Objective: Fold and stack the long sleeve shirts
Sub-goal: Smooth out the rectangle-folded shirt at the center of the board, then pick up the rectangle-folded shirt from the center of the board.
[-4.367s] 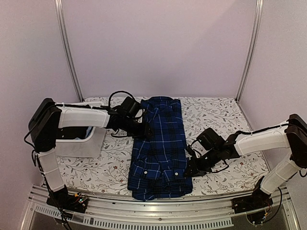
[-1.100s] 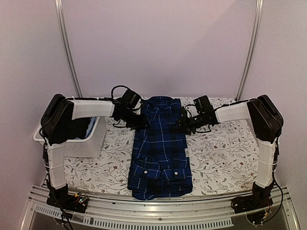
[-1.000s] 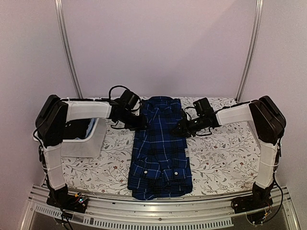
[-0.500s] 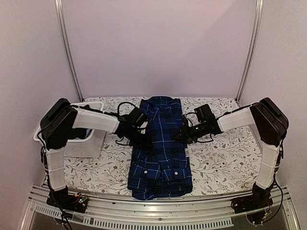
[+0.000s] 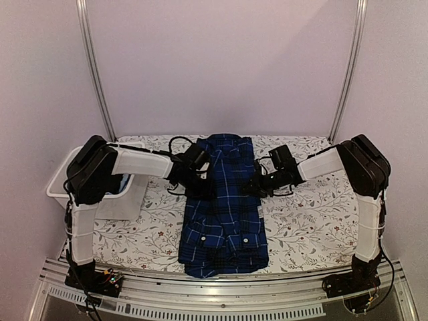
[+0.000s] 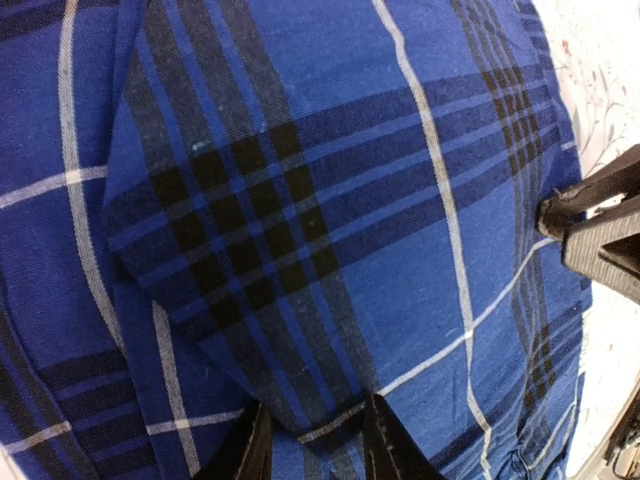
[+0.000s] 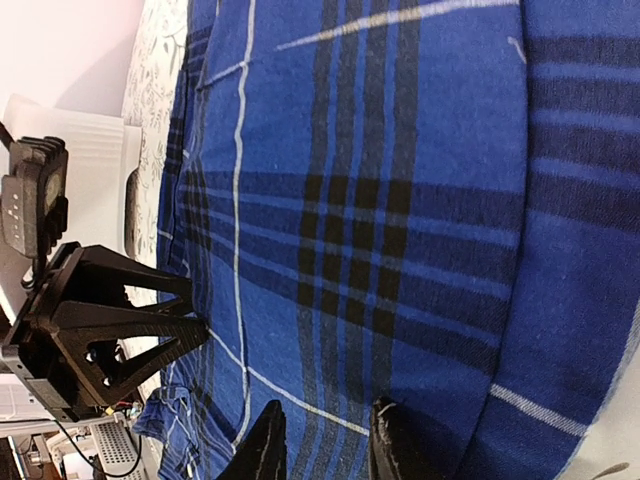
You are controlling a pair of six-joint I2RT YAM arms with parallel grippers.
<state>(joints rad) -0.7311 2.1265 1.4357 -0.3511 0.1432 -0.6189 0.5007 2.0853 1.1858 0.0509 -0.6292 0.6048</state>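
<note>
One fold stage done, by the look of it: floral counter [image 5: 314, 221] carrying plaid shirt [image 5: 224, 214] at centre, lengthwise, collar far, sleeves tucked in, cuffs at near end. Crosswise folds and stacking outstanding; no stack visible. White bin [image 5: 130, 200] on left side, contents unclear. Left gripper [image 6: 315, 450] at shirt's left edge, right gripper [image 7: 325, 445] at right edge, both jaws narrowed, part open on plaid cloth. Navy, thin white lines, white cuff buttons [image 5: 246, 239].
</note>
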